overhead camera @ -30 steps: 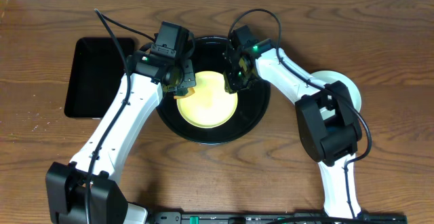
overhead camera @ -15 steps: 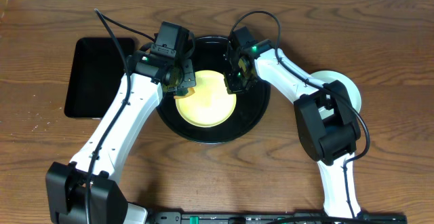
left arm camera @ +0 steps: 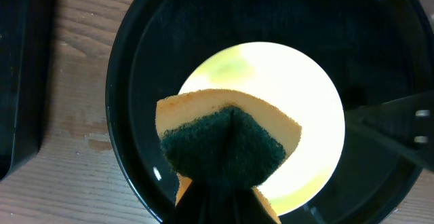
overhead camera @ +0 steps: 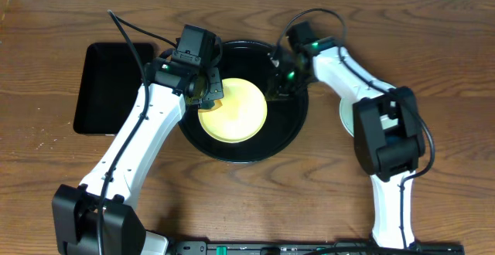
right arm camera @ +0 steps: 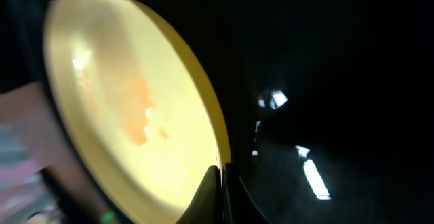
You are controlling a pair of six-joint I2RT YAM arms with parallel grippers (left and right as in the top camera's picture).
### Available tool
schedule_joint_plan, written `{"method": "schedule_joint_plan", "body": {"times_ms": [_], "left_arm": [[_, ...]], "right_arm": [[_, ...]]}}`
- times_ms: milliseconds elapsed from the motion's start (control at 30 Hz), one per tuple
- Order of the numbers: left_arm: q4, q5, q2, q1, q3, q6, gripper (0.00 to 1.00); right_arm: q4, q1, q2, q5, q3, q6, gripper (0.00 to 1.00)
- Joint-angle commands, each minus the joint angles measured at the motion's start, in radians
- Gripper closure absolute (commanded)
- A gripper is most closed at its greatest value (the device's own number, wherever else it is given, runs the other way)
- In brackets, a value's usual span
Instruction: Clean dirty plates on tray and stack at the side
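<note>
A pale yellow dirty plate [overhead camera: 232, 112] lies in the round black tray [overhead camera: 294, 120]. The right wrist view shows an orange-brown smear on the plate [right arm camera: 129, 108]. My right gripper [overhead camera: 276, 85] is shut and empty, just by the plate's right rim. My left gripper [overhead camera: 210, 93] is shut on a yellow sponge with a dark green scrub side [left arm camera: 227, 139], held over the plate's left part [left arm camera: 298, 95]. A light mint plate [overhead camera: 346, 114] lies on the table to the right, mostly hidden behind my right arm.
A black rectangular tray [overhead camera: 108, 89] sits on the wooden table left of the round tray. Both arms reach in over the round tray from either side. The right gripper's finger [left arm camera: 397, 119] shows at the right edge of the left wrist view.
My right gripper has closed just by the yellow plate's right rim, and its arm has swung outward to the right, now covering the mint plate. The left arm with the sponge has stayed put.
</note>
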Motion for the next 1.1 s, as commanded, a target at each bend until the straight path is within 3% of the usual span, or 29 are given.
{"method": "schedule_joint_plan", "body": {"times_ms": [0, 233, 367, 533, 767, 933, 1067], "left_arm": [[0.0, -0.004, 0.006, 0.005, -0.003, 0.017, 0.92], [0.001, -0.004, 0.006, 0.005, -0.003, 0.017, 0.93], [0.002, -0.005, 0.006, 0.005, -0.003, 0.017, 0.92], [0.001, -0.004, 0.006, 0.005, -0.003, 0.017, 0.93], [0.001, -0.004, 0.006, 0.005, -0.003, 0.017, 0.92], [0.0, -0.005, 0.006, 0.005, -0.003, 0.017, 0.93], [0.001, -0.005, 0.006, 0.005, -0.003, 0.017, 0.93]], "right_arm": [[0.001, -0.037, -0.044, -0.17, 0.0, -0.05, 0.99], [-0.021, -0.058, -0.044, -0.135, 0.0, -0.072, 0.98], [-0.016, -0.02, -0.044, 0.0, 0.0, -0.071, 0.69], [0.008, 0.071, -0.044, 0.216, 0.0, -0.07, 0.54], [0.125, 0.185, -0.037, 0.501, 0.0, -0.063, 0.55], [0.205, 0.241, -0.007, 0.653, 0.0, -0.048, 0.62], [0.215, 0.259, 0.023, 0.689, -0.001, -0.048, 0.75]]}}
